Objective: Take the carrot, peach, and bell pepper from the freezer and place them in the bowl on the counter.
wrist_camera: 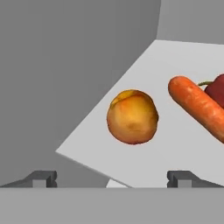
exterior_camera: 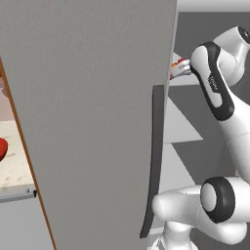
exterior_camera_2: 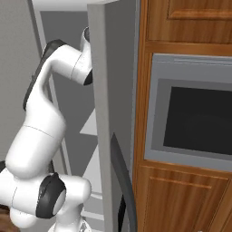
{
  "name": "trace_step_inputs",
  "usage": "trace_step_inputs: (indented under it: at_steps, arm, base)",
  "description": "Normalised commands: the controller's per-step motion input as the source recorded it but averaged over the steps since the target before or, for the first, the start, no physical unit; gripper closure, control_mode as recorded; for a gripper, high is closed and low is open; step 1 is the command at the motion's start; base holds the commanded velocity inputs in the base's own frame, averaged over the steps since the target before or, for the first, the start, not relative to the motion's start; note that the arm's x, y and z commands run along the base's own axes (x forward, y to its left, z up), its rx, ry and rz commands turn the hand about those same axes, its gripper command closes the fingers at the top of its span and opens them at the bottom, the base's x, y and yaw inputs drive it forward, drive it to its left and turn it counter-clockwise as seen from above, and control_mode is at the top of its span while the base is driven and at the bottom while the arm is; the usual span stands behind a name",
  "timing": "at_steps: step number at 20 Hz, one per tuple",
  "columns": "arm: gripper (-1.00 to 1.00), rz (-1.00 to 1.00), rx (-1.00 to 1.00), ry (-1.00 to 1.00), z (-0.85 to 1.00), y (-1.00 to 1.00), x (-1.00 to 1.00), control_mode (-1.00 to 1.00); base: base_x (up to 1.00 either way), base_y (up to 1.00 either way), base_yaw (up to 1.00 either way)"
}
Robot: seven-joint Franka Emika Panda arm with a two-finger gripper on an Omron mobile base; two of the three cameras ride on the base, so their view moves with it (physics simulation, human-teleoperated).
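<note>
At the far left edge of the left base view, the bowl (exterior_camera: 2, 148) is waiting on the worktop (exterior_camera: 14, 166). Past the freezer (exterior_camera: 97, 122) door, the arm is reaching onto a white shelf (wrist_camera: 144, 162). Centre of the hand view, the peach (wrist_camera: 132, 117) is lying between the wide-open, empty claw (wrist_camera: 113, 178) tips, the carrot (wrist_camera: 199, 106) and bell pepper (wrist_camera: 216, 90) at right. Judging by this, the first pick is under way; next calls for advancing and closing on the peach.

You've got wood cabinets (exterior_camera_2: 181, 81) on the far side of the open door from the fingers, a built-in oven (exterior_camera_2: 195, 120) with dark glass set in them, more cabinet (exterior_camera_2: 181, 199) beneath.
</note>
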Motion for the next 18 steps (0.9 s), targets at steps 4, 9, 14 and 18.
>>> trace_step_inputs:
  at_steps: [4, 9, 14, 18]
  arm:
    - [-1.0, 0.06, 0.0, 0.0, -0.17, 0.0, 0.33, -1.0]
    - [-1.0, 0.07, 0.0, 0.01, -0.13, 0.0, 0.23, -1.0]
    - [-1.0, 0.03, 0.0, 0.0, -0.06, 0.08, 0.22, -1.0]
    - [-1.0, 0.0, 0.0, 0.0, -0.01, 0.08, 0.29, -1.0]
  base:
    - [0.0, 0.0, 0.0]
    - [0.0, 0.0, 0.0]
    - [0.0, 0.0, 0.0]
    - [0.0, 0.0, 0.0]
